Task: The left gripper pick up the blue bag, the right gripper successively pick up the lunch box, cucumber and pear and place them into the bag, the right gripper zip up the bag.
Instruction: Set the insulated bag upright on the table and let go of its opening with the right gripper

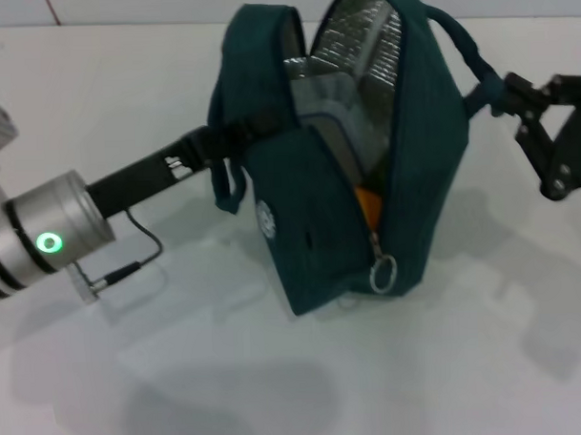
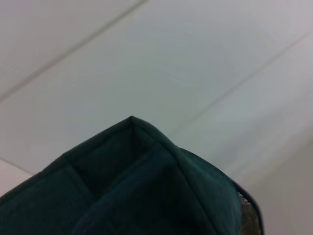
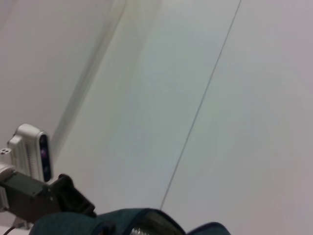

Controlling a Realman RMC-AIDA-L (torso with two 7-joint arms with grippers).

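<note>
**Bag's loaded, zipper's next**

Your big dark teal-blue fabric bag [image 1: 337,168] hangs tilted just over the white desk [image 1: 181,374], mouth gaping, foil lining showing. The left claw [image 1: 216,144] looks clenched on the bag's near strap and carries it. The right claw [image 1: 501,91] sits at the far loop handle [image 1: 456,35]; it's actually pinching that handle, not only touching it.

Something orange [image 1: 368,203] peeks out of the slit, probably the pear. Lunch box shows in the open mouth; cucumber isn't visible, likely inside.

So you're at the zip-up, I'd say. The silver ring zipper pull [image 1: 384,270] dangles low on the front edge, facing you. Bring the right claw around the bag's right side, where the desk is bare. Keep the left one steady so the slit stays taut.
</note>
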